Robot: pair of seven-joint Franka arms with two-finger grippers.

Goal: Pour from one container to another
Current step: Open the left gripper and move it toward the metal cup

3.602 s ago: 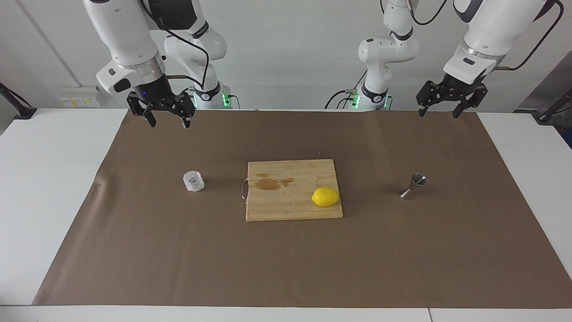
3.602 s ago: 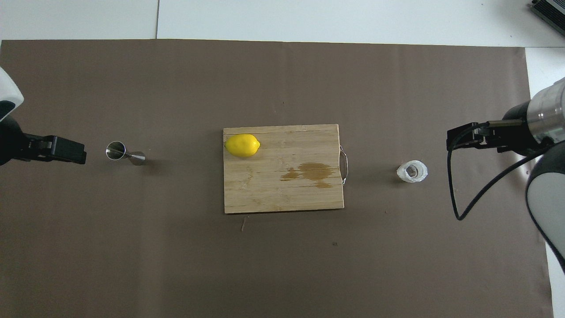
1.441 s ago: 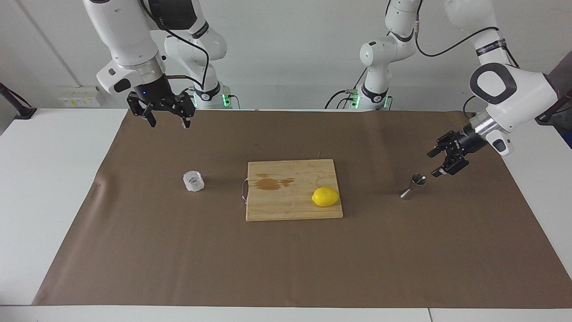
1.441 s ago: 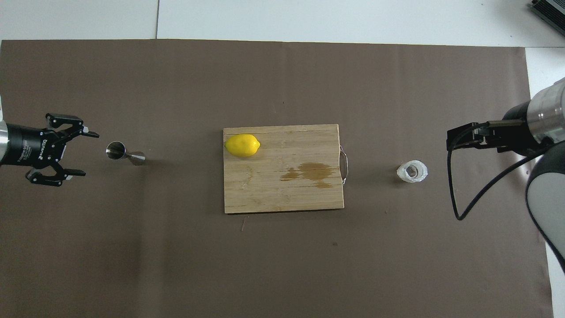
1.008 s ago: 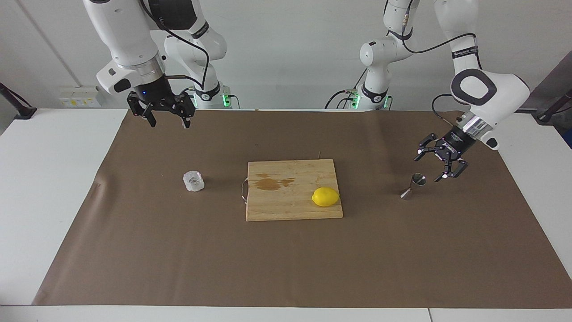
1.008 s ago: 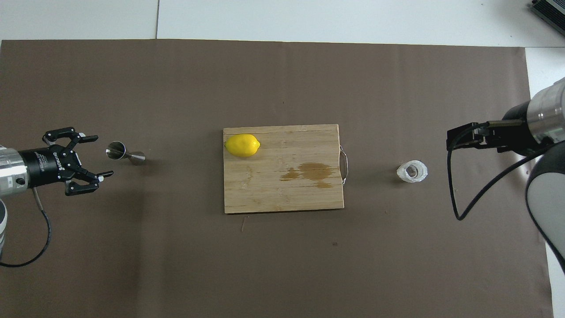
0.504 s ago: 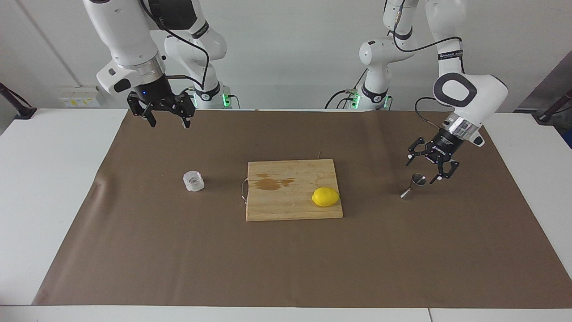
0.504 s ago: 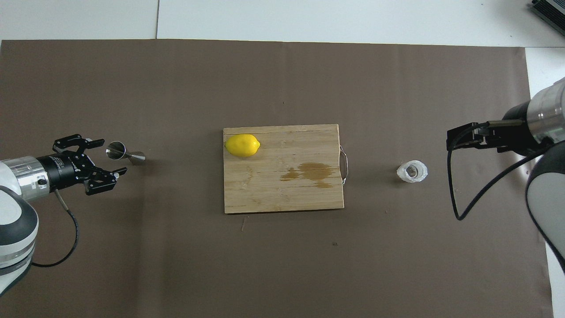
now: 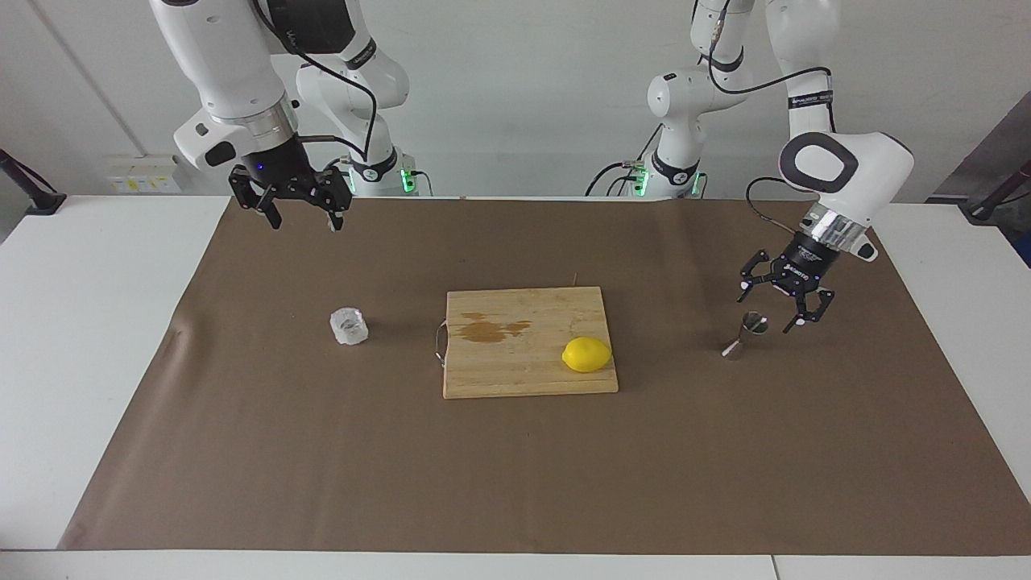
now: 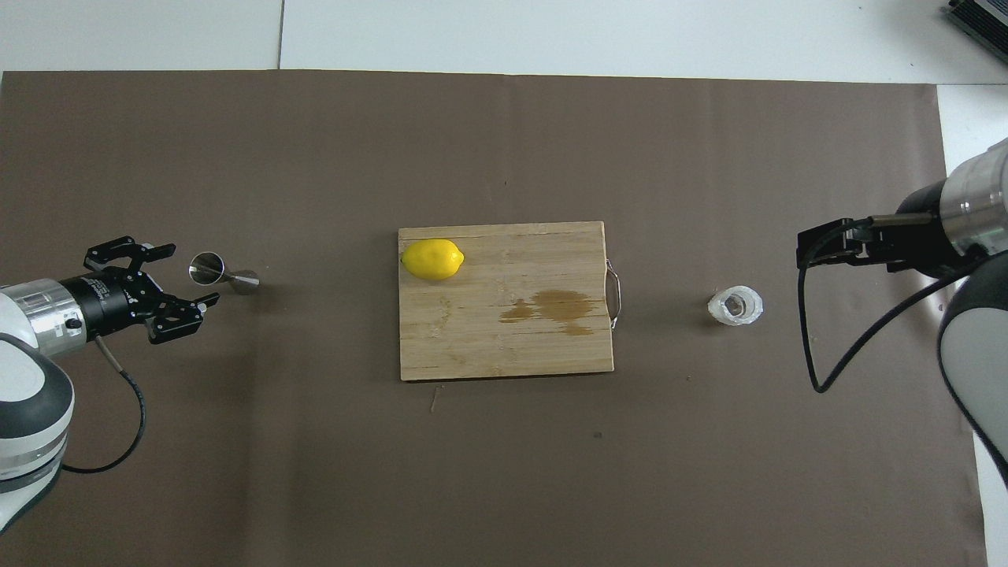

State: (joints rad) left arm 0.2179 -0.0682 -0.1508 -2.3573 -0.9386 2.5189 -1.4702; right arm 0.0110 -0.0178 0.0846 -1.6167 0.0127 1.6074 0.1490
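Bright even light, soft short shadows, sharp focus

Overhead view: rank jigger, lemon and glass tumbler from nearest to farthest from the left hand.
1. Jigger, right beside the open left hand.
2. Lemon, on the cutting board mid-table.
3. Glass tumbler, toward the right arm's end.

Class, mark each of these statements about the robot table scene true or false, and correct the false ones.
1. The lemon lies on the cutting board. True.
2. The left gripper is shut on the steel jigger. False: it is open, close beside the jigger, which stands on the brown mat.
3. The glass tumbler stands on the cutting board. False: it stands on the mat, toward the right arm's end.
4. The right gripper holds nothing. True: it hangs open above the mat's edge.
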